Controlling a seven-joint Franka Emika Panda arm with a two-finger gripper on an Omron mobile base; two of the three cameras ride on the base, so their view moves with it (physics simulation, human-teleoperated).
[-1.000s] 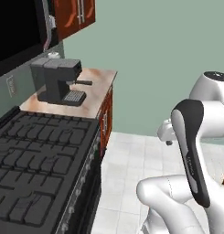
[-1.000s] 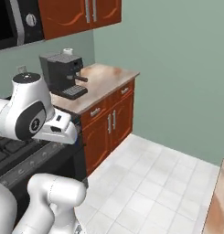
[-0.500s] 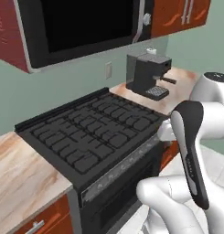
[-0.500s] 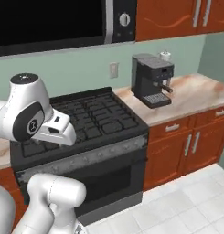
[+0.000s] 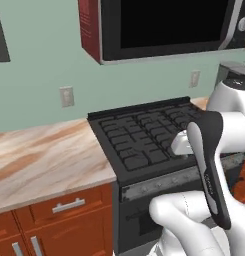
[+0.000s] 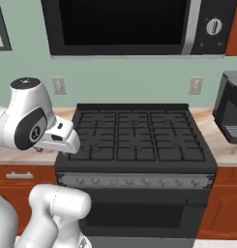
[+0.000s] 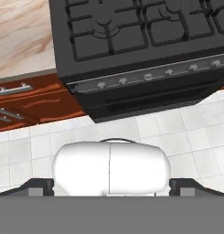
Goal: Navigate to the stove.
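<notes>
Facing straight out at the robot, the stove (image 6: 139,145) stands square in the right base view, its long axis running side to side along the wall, dark grates on top and the grey knob strip (image 6: 134,180) across the front above the oven door (image 6: 139,213). From the left base view the stove (image 5: 144,140) sits at about 3 o'clock of centre, partly behind the white arm. Looking down through the hand view, the stove (image 7: 141,50) fills the 12 to 2 o'clock part, its knob strip slanting up toward the right, white floor tiles (image 7: 186,132) below it.

The gripper is open; the fingertips are wide apart in the hand view.

Over the stove hangs a black-fronted microwave (image 6: 139,26). A marbled countertop (image 5: 44,155) runs off at 9 o'clock, over red-brown cabinets (image 5: 59,220). At 3 o'clock stands a dark appliance (image 6: 230,109), cut by the edge. Wall outlets (image 6: 196,85) flank the stove.
</notes>
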